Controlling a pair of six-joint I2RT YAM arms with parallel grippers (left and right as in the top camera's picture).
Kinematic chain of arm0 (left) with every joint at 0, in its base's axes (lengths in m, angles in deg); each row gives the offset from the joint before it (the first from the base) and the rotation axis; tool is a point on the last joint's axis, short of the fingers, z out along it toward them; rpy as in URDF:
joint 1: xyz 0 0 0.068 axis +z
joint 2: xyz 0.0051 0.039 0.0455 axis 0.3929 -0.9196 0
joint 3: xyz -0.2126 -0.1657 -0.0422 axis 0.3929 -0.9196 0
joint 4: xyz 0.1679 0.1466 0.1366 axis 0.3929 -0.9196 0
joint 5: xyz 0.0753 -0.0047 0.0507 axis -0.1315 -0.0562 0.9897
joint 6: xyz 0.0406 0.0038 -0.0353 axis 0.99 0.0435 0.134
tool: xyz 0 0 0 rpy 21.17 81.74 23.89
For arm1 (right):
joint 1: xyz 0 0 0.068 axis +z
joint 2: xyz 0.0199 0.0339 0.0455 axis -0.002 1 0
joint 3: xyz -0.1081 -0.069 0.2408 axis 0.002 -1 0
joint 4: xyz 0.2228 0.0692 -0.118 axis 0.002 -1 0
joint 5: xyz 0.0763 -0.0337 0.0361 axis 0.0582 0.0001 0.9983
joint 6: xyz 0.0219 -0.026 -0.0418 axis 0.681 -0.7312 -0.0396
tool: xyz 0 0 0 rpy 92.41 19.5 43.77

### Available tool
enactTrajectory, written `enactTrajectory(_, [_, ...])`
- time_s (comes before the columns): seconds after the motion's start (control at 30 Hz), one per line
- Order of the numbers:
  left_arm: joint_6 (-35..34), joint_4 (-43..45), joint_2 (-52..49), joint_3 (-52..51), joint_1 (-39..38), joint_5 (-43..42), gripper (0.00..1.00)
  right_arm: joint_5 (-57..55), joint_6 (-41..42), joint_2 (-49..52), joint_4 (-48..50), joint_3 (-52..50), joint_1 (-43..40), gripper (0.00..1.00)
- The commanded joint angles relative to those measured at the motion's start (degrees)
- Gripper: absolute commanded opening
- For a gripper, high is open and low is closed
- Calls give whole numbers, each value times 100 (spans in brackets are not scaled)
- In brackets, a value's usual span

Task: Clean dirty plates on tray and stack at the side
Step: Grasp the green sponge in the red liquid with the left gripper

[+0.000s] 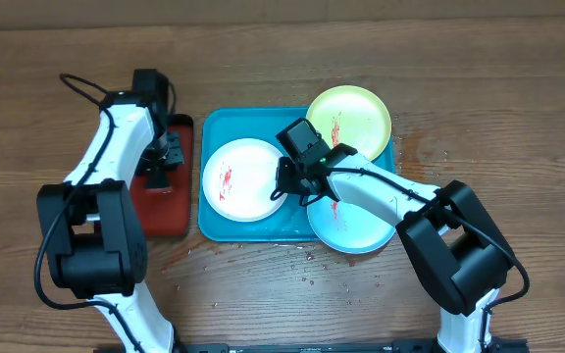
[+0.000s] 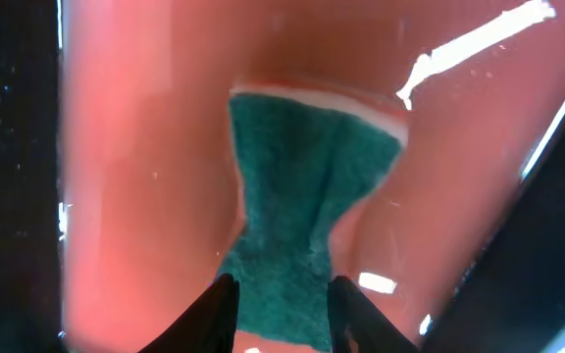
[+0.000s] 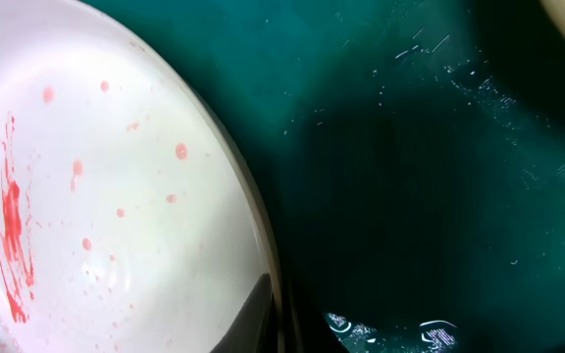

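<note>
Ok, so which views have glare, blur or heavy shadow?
Left wrist: white glare streaks on the red tray, sponge slightly soft. Right wrist: heavy shadow over the turquoise tray, white plate brightly lit. Overhead: even light, sharp.

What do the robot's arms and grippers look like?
The left arm and right arm have white links between bulky black joint housings. A thin black cable loops off the left one. A small green mark shows on the right wrist. The left gripper has black, tapered fingers.
</note>
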Motion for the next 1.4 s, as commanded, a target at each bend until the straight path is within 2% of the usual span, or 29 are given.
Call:
enactTrajectory(0.0, [629, 116, -70, 44, 356, -820, 32, -118, 0, 87, 50, 96, 33, 4])
enactTrajectory(0.27, [1187, 341, -225, 42, 452, -949, 34, -118, 0, 87, 61, 96, 33, 4])
enactTrajectory(0.8, [1182, 647, -328, -33, 442, -951, 31, -118, 0, 87, 98, 96, 33, 4])
enactTrajectory(1.13, [1180, 1067, -328, -595, 341, -951, 30, -120, 0, 87, 98, 96, 33, 4])
enactTrajectory(1.23, [1180, 1174, -328, -754, 302, -949, 22, -120, 0, 87, 98, 96, 33, 4])
enactTrajectory(1.3, [1180, 1174, -328, -763, 297, -951, 8, -120, 0, 87, 103, 96, 33, 4])
enactTrajectory(1.37, [1178, 1134, -326, -732, 297, -949, 4, -120, 0, 87, 107, 96, 33, 4])
